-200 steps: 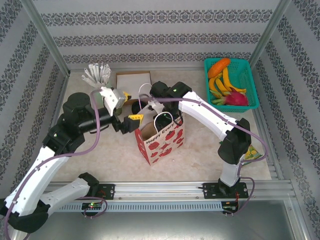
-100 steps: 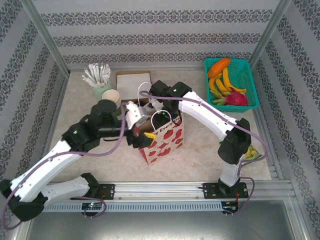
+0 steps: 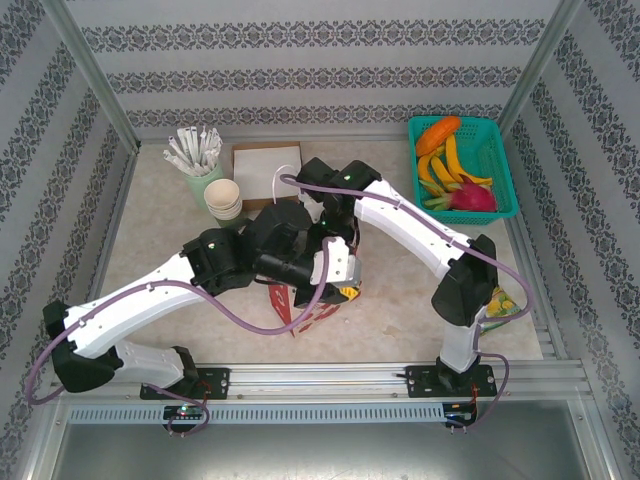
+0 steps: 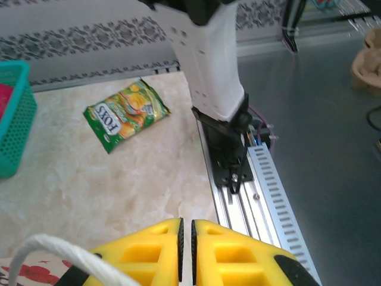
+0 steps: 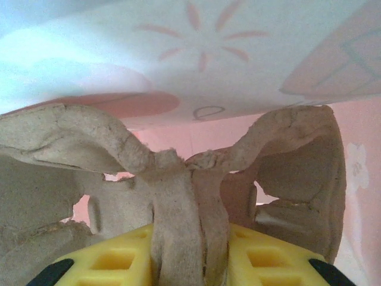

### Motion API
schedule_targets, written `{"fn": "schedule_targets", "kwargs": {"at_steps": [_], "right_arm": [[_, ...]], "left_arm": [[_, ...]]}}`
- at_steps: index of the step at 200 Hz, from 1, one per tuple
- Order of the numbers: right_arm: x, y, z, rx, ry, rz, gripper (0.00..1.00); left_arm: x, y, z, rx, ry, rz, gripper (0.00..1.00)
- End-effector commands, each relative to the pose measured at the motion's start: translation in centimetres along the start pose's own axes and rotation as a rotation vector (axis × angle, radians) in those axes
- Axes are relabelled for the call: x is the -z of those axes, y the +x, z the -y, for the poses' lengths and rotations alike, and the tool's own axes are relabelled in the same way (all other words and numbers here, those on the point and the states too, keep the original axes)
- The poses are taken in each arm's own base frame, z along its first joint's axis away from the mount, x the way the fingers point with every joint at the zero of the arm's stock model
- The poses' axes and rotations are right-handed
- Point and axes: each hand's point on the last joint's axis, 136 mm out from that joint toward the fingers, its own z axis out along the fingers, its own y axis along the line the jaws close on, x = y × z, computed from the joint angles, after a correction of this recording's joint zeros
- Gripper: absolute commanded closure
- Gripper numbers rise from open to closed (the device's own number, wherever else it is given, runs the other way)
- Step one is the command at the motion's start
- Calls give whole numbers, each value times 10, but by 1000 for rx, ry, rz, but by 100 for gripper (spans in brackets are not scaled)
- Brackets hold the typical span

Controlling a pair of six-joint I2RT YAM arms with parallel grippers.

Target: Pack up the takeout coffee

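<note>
Inside the paper bag [image 3: 305, 312], the right gripper [image 5: 189, 250] clamped a pulp carrier [image 5: 178, 179] while the left gripper [image 4: 186, 238] sat pinched together, empty, so seemingly only letting go remained.

L arm [image 3: 150, 300] has swung from upper left of the top view to centre. Its wrist is now over the paper bag [image 3: 305, 315] & hides the bag's mouth. L gripper [image 4: 186, 238]: jaws were wide apart, now closed w/ only a sliver of gap. Stack of lidless cups [image 3: 225, 198] & cup of white-wrapped sticks [image 3: 200, 160], partly covered before, are now in plain sight at upper left.
</note>
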Motion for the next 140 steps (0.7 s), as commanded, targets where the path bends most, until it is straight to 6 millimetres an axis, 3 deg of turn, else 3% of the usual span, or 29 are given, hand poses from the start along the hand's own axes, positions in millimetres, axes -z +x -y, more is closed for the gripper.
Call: {"fn": "schedule_targets", "kwargs": {"at_steps": [1,50,77,117,140], "right_arm": [[-3,0,9,-66,39,-22,70],[-13,-11,17,-114,86,26,70],[-15,-16,21,-101,112,85,71],[-17,-13,17,-13,115,159,72],[-23,-11,17,11,106,175,72]], "left_arm": [[5,-2,24,-97,95,0,85],[-1,-12,17,-163,67,55,82],[12,-15,5,-152,-37,83,81],[36,-10,-13,-84,-190,112,63],[47,-2,-20,-30,-241,113,47]]}}
